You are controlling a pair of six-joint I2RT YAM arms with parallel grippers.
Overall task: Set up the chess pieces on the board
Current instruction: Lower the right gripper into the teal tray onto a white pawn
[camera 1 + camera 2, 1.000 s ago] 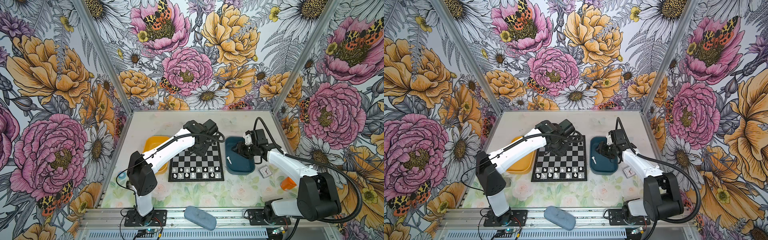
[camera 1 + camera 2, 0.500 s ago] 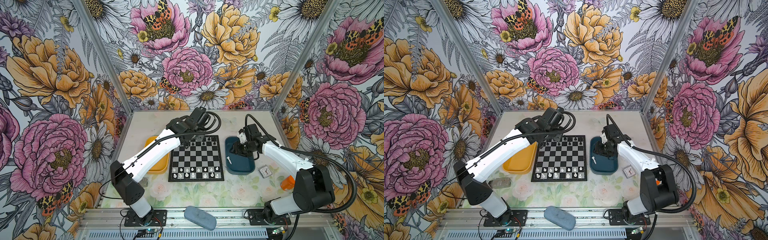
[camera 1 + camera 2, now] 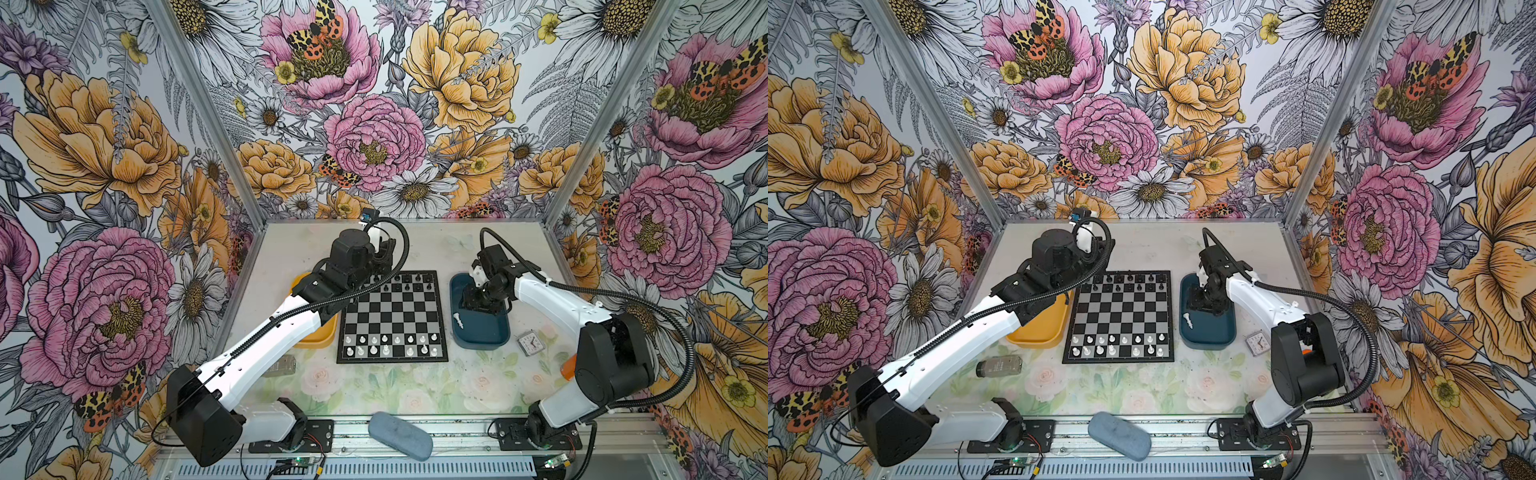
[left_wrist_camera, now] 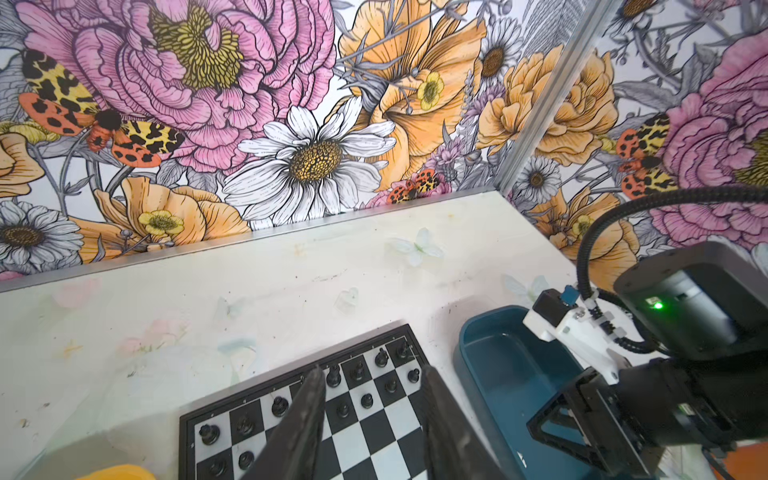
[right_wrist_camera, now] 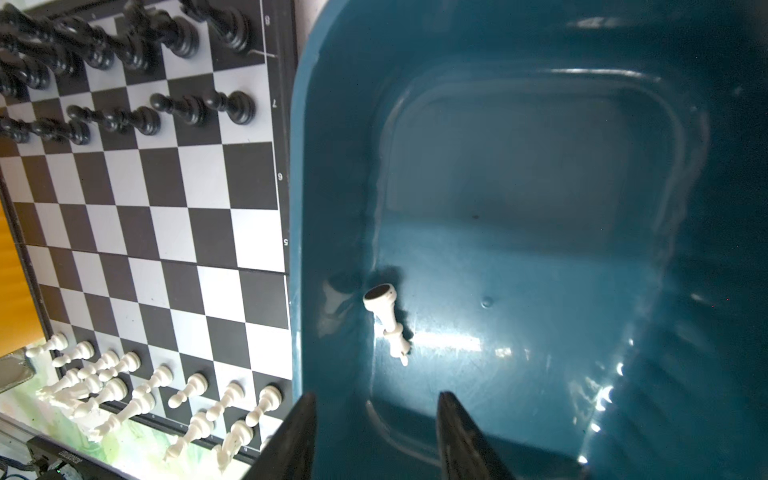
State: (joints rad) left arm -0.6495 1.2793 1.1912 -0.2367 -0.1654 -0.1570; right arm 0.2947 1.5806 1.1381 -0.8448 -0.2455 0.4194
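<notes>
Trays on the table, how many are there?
2: a yellow tray left of the board, and a blue tray right of it, with one white piece lying inside.

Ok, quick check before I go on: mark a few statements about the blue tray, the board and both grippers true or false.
1. One white piece lies on its side in the blue tray. True.
2. The right gripper is shut on it. False: its jaws stand open above the tray, clear of the piece.
3. The black chessmen stand on the far rows of the board. True.
4. The left gripper holds a white pawn. False: it is open and empty, over the board's black end.
</notes>
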